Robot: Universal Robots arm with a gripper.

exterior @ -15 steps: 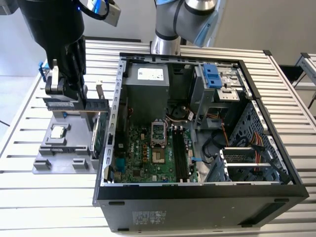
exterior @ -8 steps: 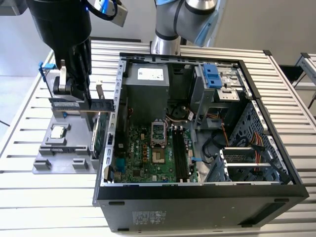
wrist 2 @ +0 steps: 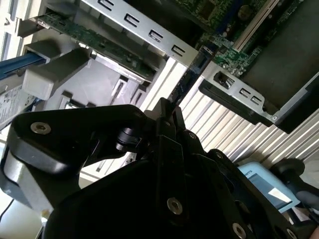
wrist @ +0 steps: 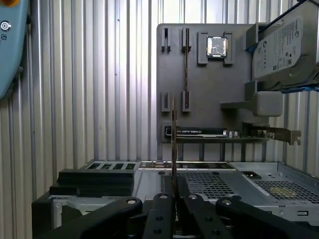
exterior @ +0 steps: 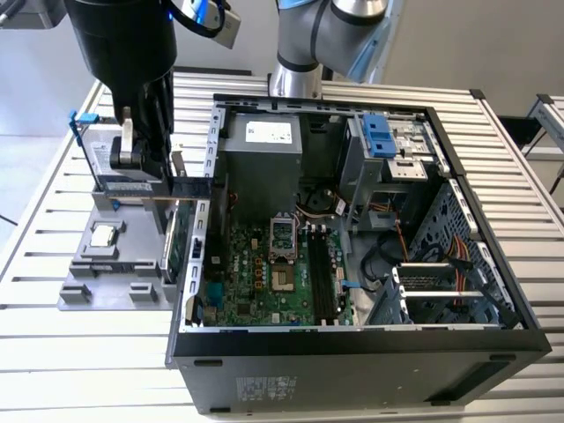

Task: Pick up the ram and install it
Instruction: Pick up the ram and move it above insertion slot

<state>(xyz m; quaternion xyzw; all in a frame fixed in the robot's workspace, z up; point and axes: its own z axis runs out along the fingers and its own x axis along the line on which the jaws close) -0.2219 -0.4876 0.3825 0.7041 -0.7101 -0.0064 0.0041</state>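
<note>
As the gripper (wrist: 174, 191) stands clamped near the middle of the ram (wrist: 173, 144), its long axis lies across the fingertips, sticking out on both sides; slots (exterior: 322, 284) lie well apart, toward the exterior view's right.

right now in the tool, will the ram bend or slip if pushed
Likely stiff: the ram stands straight out on both sides of the tool with no sag. Probably light, being so thin. Gripped near the middle, it may pivot if pushed sideways.
</note>
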